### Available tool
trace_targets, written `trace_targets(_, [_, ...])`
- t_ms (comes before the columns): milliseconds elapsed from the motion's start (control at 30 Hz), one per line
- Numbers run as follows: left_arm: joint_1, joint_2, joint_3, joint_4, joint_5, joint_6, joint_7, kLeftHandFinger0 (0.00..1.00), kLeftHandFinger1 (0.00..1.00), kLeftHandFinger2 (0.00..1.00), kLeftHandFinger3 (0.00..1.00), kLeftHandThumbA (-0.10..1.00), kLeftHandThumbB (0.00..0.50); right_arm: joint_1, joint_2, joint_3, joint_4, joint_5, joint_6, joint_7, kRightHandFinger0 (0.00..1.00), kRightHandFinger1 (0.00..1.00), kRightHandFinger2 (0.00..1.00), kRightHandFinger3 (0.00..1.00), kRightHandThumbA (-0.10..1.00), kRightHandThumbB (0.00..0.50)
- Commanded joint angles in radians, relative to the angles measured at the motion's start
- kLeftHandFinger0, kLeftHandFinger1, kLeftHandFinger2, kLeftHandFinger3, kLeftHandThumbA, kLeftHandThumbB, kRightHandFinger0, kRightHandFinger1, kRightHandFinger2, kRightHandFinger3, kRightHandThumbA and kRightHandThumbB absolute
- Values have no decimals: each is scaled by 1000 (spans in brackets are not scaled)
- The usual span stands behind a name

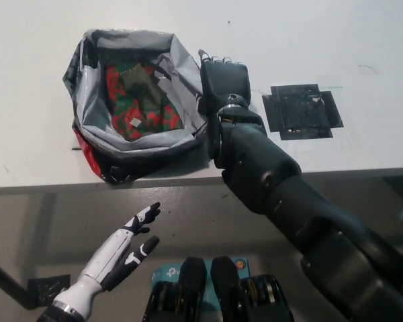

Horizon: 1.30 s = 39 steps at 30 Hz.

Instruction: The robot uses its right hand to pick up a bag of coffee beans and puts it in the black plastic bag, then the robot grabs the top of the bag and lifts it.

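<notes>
Right hand (pixel 223 82): my black hand sits just beside the bag's right rim; I cannot tell whether its fingers grip anything.
Left hand (pixel 124 246): my white hand rests below the surface's near edge, fingers spread, holding nothing.
Black plastic bag (pixel 181 74): open-mouthed, near the surface's near edge.
Coffee beans bag (pixel 138 100): red-green, lying inside.
Black square (pixel 301 111): on the surface, right of my hand.
</notes>
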Motion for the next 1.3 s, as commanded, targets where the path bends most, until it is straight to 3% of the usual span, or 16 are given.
trace_targets(0, [-28,12,-3,-8,0,-35,-4,921,954,1000,1000,982,183,-38,-9,-90,-50,77,-110,-120,0,0,105,304,56,134])
trace_targets(100, [-32,16,-5,-6,10,-43,-4,899,946,1000,1000,986,175,-37,-9,-159,-92,132,-122,-65,0,0,106,226,159,151])
trace_targets(167, [-33,15,-5,-6,7,-43,-6,899,949,1000,1000,984,176,-37,-7,-207,-122,174,-123,-34,0,0,65,139,159,169])
trace_targets(233, [-41,15,-6,-2,7,-44,-7,898,950,1000,1000,980,176,-46,-9,-266,-156,225,-104,21,0,19,105,140,238,152])
trace_targets(333, [-45,16,-7,-1,7,-43,-8,893,946,1000,1000,971,167,-52,-12,-307,-189,259,-85,64,0,48,169,145,236,146])
trace_targets(433, [-50,17,-8,0,8,-47,-9,890,943,1000,1000,967,166,-58,-17,-366,-232,321,-56,121,0,156,366,198,215,143])
trace_targets(467, [-52,17,-9,2,7,-46,-9,890,941,1000,1000,968,169,-55,-21,-381,-251,338,-56,144,26,262,494,237,239,138])
trace_targets(533, [-54,17,-9,4,7,-46,-10,891,939,1000,1000,969,171,-52,-22,-398,-264,356,-51,161,46,324,559,269,201,133])
trace_targets(667, [-58,18,-11,4,7,-40,-13,901,933,1000,1000,978,170,-71,-9,-502,-260,472,2,227,0,282,619,329,160,129])
trace_targets(800, [-58,15,-10,2,8,-35,-11,931,936,1000,1000,978,169,-102,15,-655,-242,628,41,261,0,272,748,606,138,186])
trace_targets(833, [-59,15,-9,2,7,-34,-10,941,938,1000,1000,972,165,-114,23,-699,-238,670,48,263,0,257,741,597,122,185])
trace_targets(900, [-62,14,-8,4,11,-34,-7,944,938,1000,1000,970,164,-141,39,-785,-238,776,55,300,0,191,618,433,74,151])
trace_targets(1000, [-63,15,-9,3,7,-35,-12,963,943,1000,1000,955,147,-175,49,-825,-249,835,55,344,0,134,535,502,117,83])
trace_targets(1033, [-62,15,-9,1,5,-34,-13,964,942,1000,1000,953,146,-183,54,-832,-257,846,55,349,0,122,511,515,206,118])
trace_targets(1133, [-62,12,-5,0,-5,-27,-14,957,937,1000,1000,939,148,-235,67,-855,-249,899,55,354,0,66,501,581,169,29])
trace_targets(1267, [-61,9,-7,9,9,-47,-1,939,932,1000,1000,935,130,-309,86,-866,-229,946,55,343,0,39,463,529,159,41])
